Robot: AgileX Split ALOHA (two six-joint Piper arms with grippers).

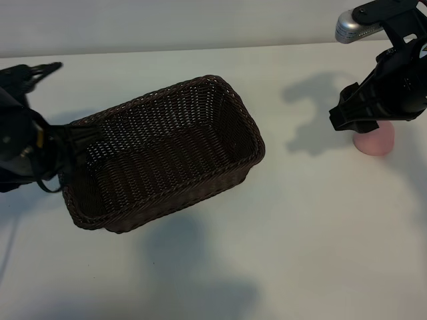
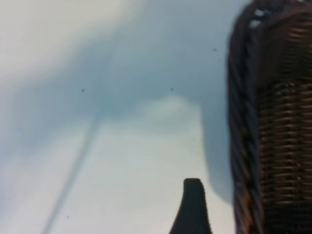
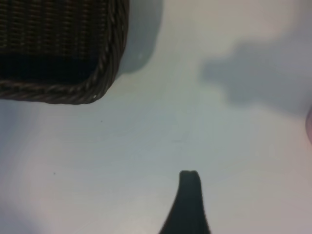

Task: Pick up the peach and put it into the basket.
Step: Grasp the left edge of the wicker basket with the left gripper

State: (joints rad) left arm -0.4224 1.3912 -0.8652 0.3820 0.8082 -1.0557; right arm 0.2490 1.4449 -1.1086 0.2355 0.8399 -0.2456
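Note:
The peach [image 1: 377,142], pale pink, lies on the white table at the far right, and its top is hidden behind my right gripper [image 1: 356,115]. That gripper hangs just above the peach, shut and holding nothing. In the right wrist view one dark finger [image 3: 189,197] shows over bare table, and a pink sliver of the peach [image 3: 309,126] sits at the frame's edge. The dark brown wicker basket [image 1: 248,162] stands left of centre with nothing inside. My left gripper [image 1: 61,141] is at the basket's left end, shut. Its one visible finger [image 2: 193,204] stays clear of the basket wall [image 2: 273,126].
The white table [image 1: 313,233] stretches open between the basket and the peach and along the front. A silver camera housing [image 1: 353,27] sits on the right arm at the top right corner. A dark cable [image 1: 47,183] loops under the left arm.

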